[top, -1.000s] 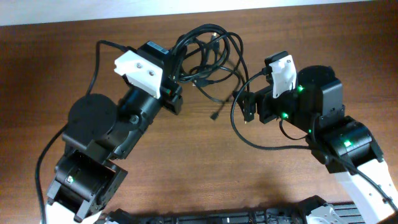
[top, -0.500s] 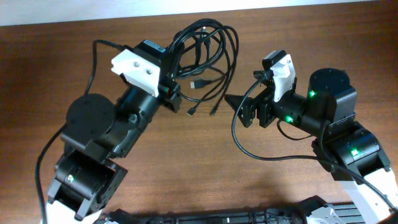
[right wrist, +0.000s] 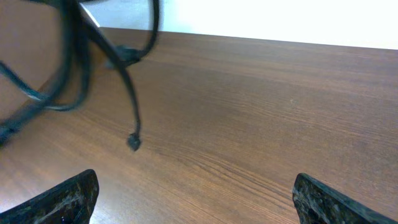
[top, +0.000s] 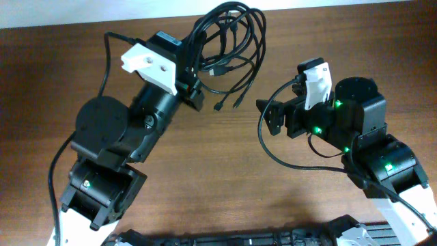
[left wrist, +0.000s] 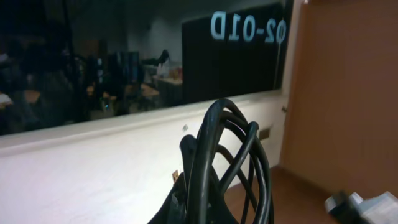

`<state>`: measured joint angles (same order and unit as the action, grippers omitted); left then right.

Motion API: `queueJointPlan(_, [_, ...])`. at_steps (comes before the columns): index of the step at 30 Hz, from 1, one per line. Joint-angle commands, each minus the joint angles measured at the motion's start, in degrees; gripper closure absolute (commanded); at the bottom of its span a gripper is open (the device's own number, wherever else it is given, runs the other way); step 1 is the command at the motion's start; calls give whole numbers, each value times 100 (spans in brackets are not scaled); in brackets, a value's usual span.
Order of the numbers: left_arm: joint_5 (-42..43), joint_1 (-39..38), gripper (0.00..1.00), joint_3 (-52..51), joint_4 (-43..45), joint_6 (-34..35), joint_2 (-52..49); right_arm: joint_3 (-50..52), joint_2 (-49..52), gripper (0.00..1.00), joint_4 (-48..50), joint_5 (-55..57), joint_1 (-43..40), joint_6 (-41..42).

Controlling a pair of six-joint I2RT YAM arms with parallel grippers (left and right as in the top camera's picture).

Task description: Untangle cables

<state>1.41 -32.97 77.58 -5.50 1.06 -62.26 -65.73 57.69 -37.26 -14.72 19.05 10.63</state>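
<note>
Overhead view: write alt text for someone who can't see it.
The left hand grips a tangled bundle of black cables near the far edge of the wooden table, plug ends trailing loose. The right hand is open and empty, pointing at the bundle from a short gap away.

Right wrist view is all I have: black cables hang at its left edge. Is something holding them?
Observer: Yes. Overhead, the left gripper is shut on the cables, which loop out from it.
Operator: Does my right gripper touch them?
Observer: No. It stands open, apart from the cables; two plug ends hang loose between the grippers.
Operator: Are they separated?
Observer: Not yet. The left wrist view shows them bunched together at the grip.
</note>
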Motion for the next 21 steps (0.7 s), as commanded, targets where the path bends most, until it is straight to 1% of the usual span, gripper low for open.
queueJointPlan(1, [450, 37, 100, 166, 192, 391, 55, 24, -22, 1, 105, 125, -37, 153])
queueJointPlan(4, [664, 37, 100, 164, 179, 396, 52, 24, -22, 1, 317, -120, -37, 212])
queueJointPlan(8, [680, 37, 100, 164, 157, 415, 50, 24, -22, 1, 533, -529, -37, 214])
queueJointPlan(12, [1032, 37, 100, 164, 140, 413, 50, 24, -22, 1, 533, -527, -37, 214])
queueJointPlan(18, [1060, 37, 100, 164, 44, 415, 48, 24, -22, 1, 540, -586, -37, 214])
queueJointPlan(21, [1270, 37, 100, 164, 37, 498, 50, 24, -20, 1, 564, -450, -37, 212])
